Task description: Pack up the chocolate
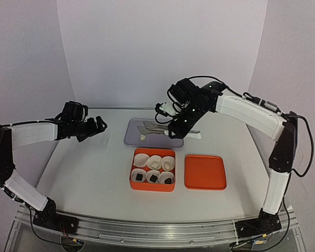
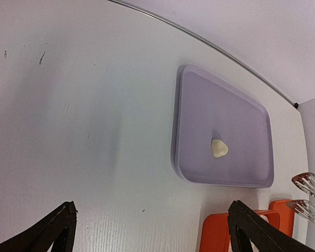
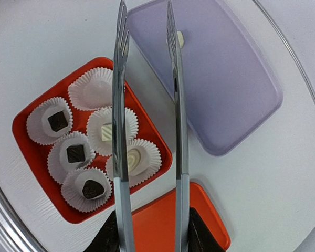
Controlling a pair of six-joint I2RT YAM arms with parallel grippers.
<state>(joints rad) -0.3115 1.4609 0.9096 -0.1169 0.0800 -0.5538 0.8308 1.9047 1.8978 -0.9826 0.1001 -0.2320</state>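
One pale cream chocolate [image 2: 219,148] lies alone on the lilac tray [image 2: 241,105], also seen from above as a pale chocolate [image 1: 142,137]. My right gripper [image 3: 149,236] is shut on metal tongs [image 3: 119,105]. The tong arms stand apart with nothing between them, and their tips hover over the tray beside the pale piece [image 3: 180,38]. The orange box [image 3: 26,113] holds paper cups: three with dark chocolates [image 3: 75,154], two with pale ones [image 3: 134,157], one empty cup [image 3: 94,89]. My left gripper [image 2: 152,210] is open over bare table, left of the tray.
The orange square lid [image 1: 205,171] lies flat to the right of the orange box [image 1: 153,185]. The right arm [image 1: 241,110] reaches in from the right above the tray [image 1: 130,137]. The left gripper [image 1: 100,125] hangs at the table's left side.
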